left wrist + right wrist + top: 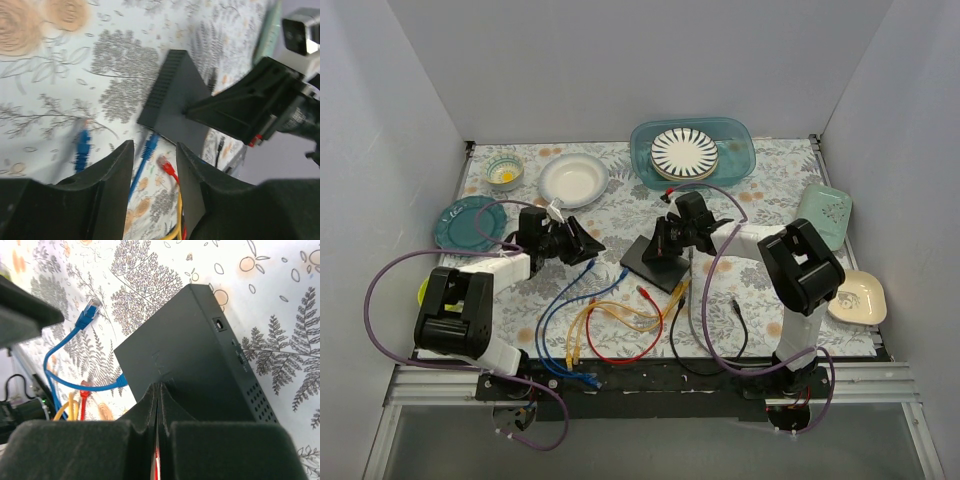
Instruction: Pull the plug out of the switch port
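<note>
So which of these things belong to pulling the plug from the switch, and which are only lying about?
For the job: switch; blue plug at its edge; left gripper, open; right gripper, shut, resting on the switch.

Lying about: loose blue plug; red plug; yellow cables; black cable; striped plate; white bowl; teal tray.

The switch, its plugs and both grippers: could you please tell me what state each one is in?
switch: lying flat, one port occupied.
seated blue plug: plugged into the switch.
loose blue plug: unplugged, lying free.
red plug: unplugged, beside the switch.
left gripper: open, empty, short of the seated blue plug.
right gripper: shut, tips on the switch's top.
</note>
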Motion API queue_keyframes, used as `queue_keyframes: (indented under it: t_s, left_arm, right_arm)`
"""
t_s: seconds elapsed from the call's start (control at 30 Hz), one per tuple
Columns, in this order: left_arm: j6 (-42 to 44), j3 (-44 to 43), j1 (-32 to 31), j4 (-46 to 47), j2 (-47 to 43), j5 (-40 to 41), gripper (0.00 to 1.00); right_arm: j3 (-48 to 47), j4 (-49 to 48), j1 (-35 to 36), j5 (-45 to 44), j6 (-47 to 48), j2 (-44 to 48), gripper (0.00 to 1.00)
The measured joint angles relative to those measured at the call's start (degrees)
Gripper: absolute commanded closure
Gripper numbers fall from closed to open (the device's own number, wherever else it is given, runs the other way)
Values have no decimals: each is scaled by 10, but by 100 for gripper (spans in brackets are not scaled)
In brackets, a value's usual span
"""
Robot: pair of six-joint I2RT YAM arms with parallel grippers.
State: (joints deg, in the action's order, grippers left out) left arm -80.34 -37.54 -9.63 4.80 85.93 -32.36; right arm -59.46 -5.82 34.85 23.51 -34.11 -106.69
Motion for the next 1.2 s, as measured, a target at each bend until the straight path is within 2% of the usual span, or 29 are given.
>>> queue_keyframes:
  t_s: [0.2,0.37,0.47,0.73,1.07,1.2]
  left_arm:
    - [-4,-5,-19,76,25,-92,63]
    - [35,-54,-74,59,104,-127,65]
    - [49,-59,-104,44,125,-133,63]
    - [68,-56,-103,10,130,-112,62]
    - [61,-16,-81,15,86,-39,62]
    - [60,-14,-74,20,92,-33,62]
  right_arm:
    - [0,-27,-8,31,-20,-16,99]
    - [0,-36,-8,42,-23,-21,99]
    - [0,-37,-8,43,-23,-21,99]
    - [0,-37,-8,45,-23,-22,99]
    - [1,-41,-10,49,-22,-23,99]
    - [3,-46,-11,51,-21,-23,99]
